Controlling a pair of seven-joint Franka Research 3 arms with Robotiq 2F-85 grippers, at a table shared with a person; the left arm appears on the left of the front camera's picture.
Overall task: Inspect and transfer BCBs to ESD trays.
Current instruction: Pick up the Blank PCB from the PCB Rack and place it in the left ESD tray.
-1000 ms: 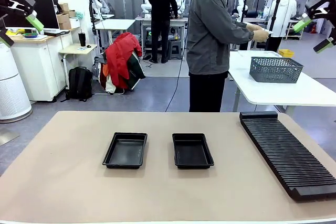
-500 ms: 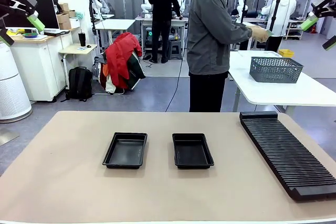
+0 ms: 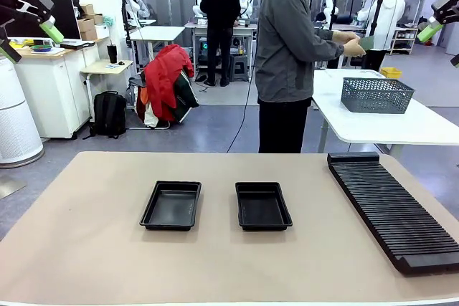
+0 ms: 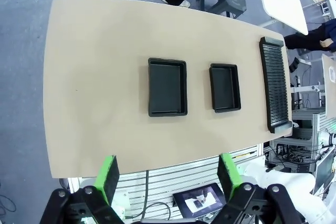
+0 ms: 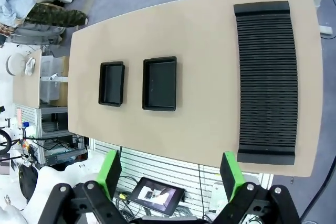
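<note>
Left tool (image 3: 29, 41) and right tool (image 3: 443, 44) wide open, empty. Person's hands (image 3: 353, 46) hold probably a BCB (image 3: 367, 42): thin, stiff, light, fragile; pinch edges. ESD trays (image 3: 171, 185) empty on bench (image 3: 86, 234).

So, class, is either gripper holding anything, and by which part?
Nothing is held. The left gripper and right gripper both hang open and empty, high above the table.
</note>
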